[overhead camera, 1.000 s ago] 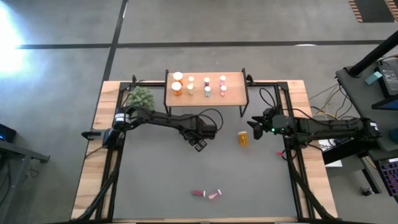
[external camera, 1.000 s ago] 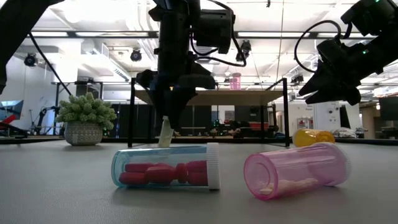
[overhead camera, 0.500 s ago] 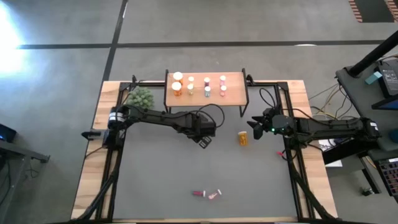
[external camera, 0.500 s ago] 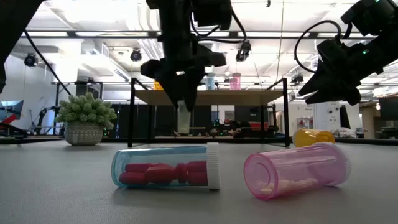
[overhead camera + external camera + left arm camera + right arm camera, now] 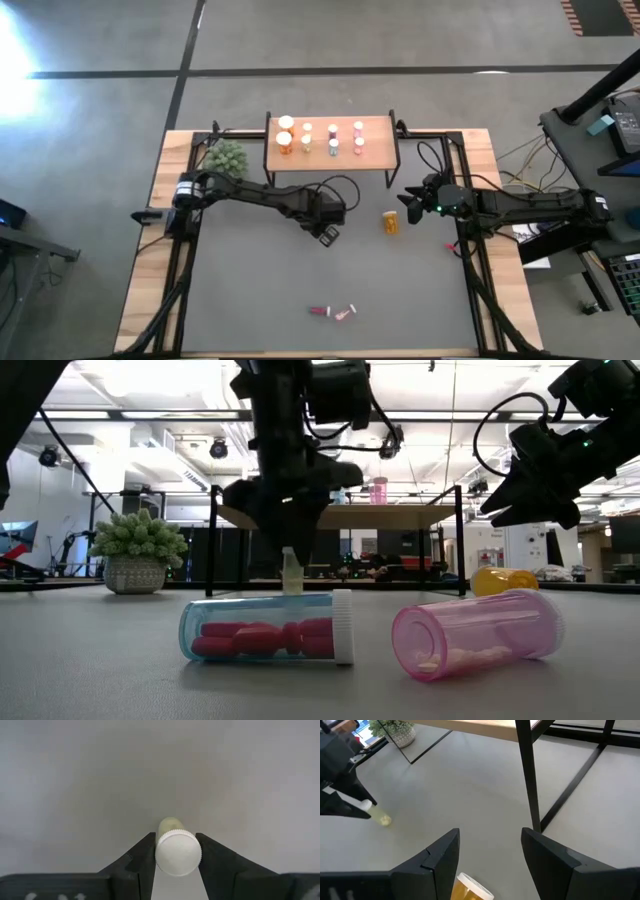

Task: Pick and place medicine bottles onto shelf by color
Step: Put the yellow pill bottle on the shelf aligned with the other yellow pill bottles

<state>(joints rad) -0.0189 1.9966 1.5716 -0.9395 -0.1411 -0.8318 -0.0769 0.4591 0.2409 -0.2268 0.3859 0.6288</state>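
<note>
- Nearest the low camera, two bottles lie on their sides on the table (image 5: 250,300): a clear bottle with red pills (image 5: 268,628) and a capped pink bottle (image 5: 475,631). Nothing touches them. If I reach for the pink one carelessly, I judge either one could roll off.
- Mid-table, my left gripper (image 5: 327,233) is clenched on a small yellowish bottle (image 5: 174,846), pads pressing just under its white cap. In the low view the bottle hangs upright from the fingers, its base close to the tabletop; I cannot tell whether it touches.
- The grip sits high on a slim round body, so I worry it could pivot or slide out on the way up, especially if I swing quickly.
- To the right, my right gripper (image 5: 490,855) hovers with jaws apart above an orange bottle (image 5: 390,221) lying on its side, and holds nothing. Closing off-centre could squirt that cylinder sideways.
- Farthest, the shelf (image 5: 377,131) already carries upright bottles in colour groups; the yellowish ones (image 5: 307,136) stand just beside the orange pair.
- The gaps there are tight. Coming in low, I could clip the shelf edge or knock a neighbour over, and setting down in the wrong column would break the colour sorting.
</note>
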